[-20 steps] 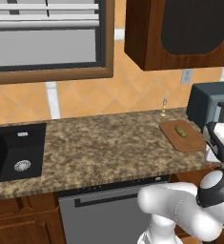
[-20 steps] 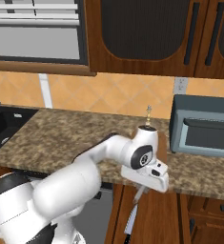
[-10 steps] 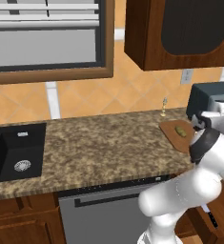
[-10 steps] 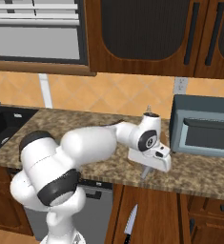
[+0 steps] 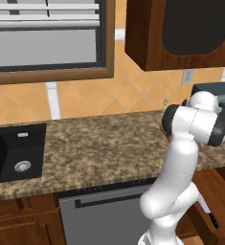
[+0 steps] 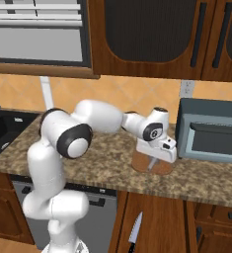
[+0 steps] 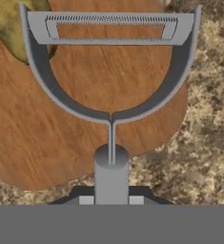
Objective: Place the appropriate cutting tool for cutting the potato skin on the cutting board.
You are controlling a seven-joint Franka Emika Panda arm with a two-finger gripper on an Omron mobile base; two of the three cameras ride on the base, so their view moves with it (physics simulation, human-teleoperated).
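Potato (image 7: pixel 11 26) half cut off beside peeler (image 7: pixel 111 71).

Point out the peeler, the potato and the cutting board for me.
peeler (image 7: pixel 111 26): hand view, on the blade bar across its Y-shaped head.
potato (image 7: pixel 8 28): hand view, on the olive lump at upper left.
cutting board (image 7: pixel 85 86): hand view, on bare wood inside the peeler's fork.

No legible text, label, brand, number or sign on any surface.
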